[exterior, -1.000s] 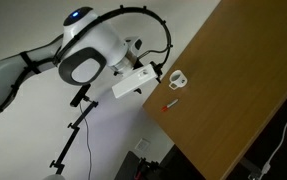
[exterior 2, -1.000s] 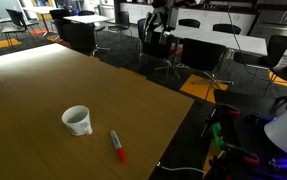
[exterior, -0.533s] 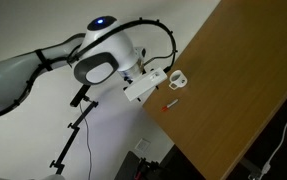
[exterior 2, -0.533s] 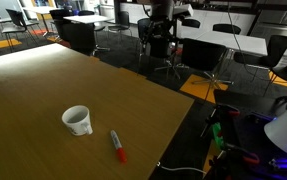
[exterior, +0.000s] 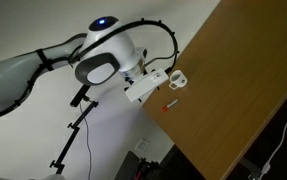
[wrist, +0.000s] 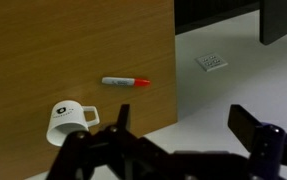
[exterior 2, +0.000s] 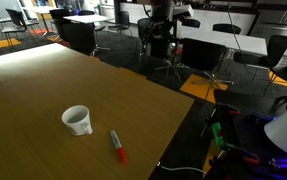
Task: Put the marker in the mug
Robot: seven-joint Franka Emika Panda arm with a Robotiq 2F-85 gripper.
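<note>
Black gripper [wrist: 183, 128], jaws spread wide, above the smooth wooden table [wrist: 73, 40]; slim red-tipped marker [wrist: 125, 81] lies near the round white mug [wrist: 67, 121].

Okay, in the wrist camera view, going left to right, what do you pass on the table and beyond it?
white mug → marker, both lying on the wooden table → small square wall plate, past the table's edge
</note>
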